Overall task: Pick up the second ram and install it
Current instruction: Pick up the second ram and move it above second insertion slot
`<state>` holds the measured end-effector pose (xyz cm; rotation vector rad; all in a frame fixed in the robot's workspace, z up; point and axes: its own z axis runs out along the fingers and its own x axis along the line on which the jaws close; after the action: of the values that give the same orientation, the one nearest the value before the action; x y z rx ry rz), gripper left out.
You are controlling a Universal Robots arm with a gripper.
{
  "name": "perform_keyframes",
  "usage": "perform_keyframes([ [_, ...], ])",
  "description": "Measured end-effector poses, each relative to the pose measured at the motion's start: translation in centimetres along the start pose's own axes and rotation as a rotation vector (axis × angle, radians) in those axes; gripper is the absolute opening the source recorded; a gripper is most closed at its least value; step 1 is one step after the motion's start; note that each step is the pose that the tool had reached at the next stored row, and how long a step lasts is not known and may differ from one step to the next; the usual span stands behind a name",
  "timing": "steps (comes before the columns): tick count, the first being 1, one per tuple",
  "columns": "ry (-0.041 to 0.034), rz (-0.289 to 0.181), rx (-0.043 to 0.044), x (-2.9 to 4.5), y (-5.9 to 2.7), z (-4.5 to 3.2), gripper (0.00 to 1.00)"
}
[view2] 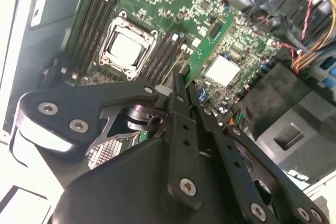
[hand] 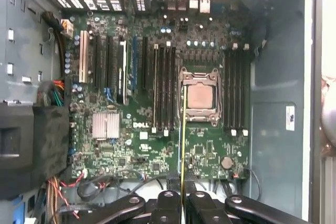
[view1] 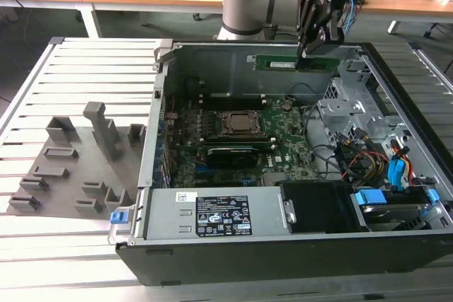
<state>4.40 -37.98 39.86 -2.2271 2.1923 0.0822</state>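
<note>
Open computer case (view1: pixel 212 61) lying on its side on a slatted table, seen from outside; one robot arm reaches in from the far side; its gripper (view1: pixel 306 51) is pinched narrow on the second ram (view1: pixel 279 64), a thin green stick held in the air near the case's far wall, above the motherboard (view1: pixel 283 146) and touching nothing else; the stick's long axis runs across the exterior view from left to right, about as much of it sticking out to that view's left of the fingers as to the right; in the first wrist view the gripper (hand: pixel 182 195) presents the second ram (hand: pixel 182 129) edge-on, a thin line parallel to the dark memory slots (hand: pixel 164 87), hovering just beside them over the near edge of the processor socket (hand: pixel 199 96); a grey holder tray (view1: pixel 71 167) lies outside the case.
</note>
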Motion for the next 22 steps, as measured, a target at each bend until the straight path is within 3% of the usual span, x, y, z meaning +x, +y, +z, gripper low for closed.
perform_keyframes([
  [4, -0.0002, -0.001, -0.0001, 0.05, 1.71, 0.34, 0.14],
  [8, 0.0000, -0.001, -0.0001, 0.07, 2.38, 1.08, 0.14],
  [16, -0.0001, -0.002, -0.0003, 0.12, 2.48, 2.03, 0.14],
  [22, 0.0000, -0.005, -0.0005, 0.51, 3.00, 3.30, 0.14],
])
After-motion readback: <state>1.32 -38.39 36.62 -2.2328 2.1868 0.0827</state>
